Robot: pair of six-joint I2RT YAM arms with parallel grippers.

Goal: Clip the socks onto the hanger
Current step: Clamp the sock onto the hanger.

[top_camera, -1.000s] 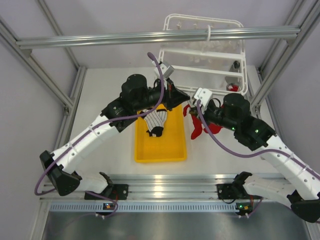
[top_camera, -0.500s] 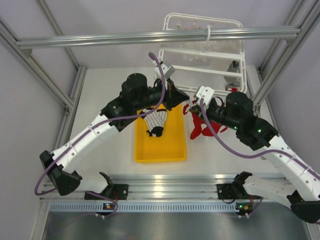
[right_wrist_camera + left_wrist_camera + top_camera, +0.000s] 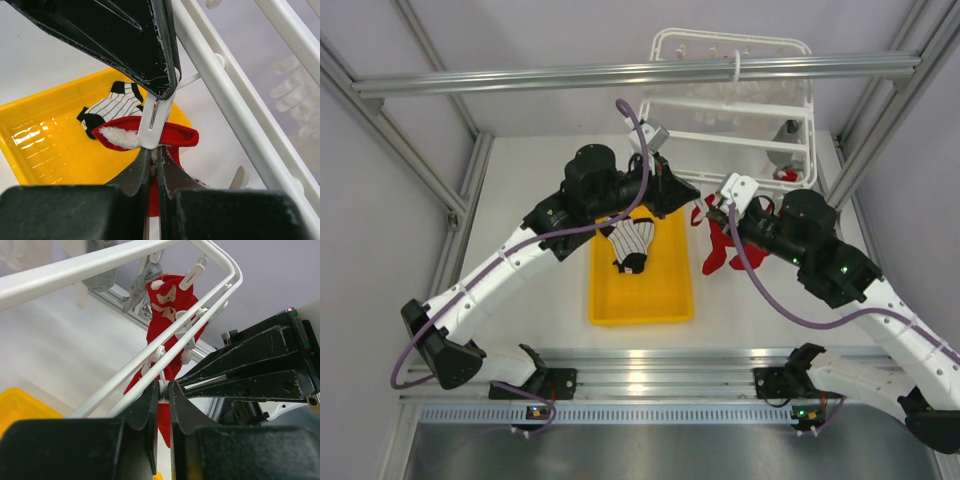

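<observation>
- Top external view: the hanger (image 3: 730,110) is seen at the table's far right.
- A yellow tray (image 3: 650,295) is laid near the middle, with a striped sock (image 3: 630,243) inside it.
- A red sock (image 3: 717,252) is held just right of the tray, its cuff clamped between the fingers of the right gripper (image 3: 153,150).
- A hanger clip (image 3: 155,120) is pinched by the left gripper (image 3: 161,387), touching that cuff.
</observation>
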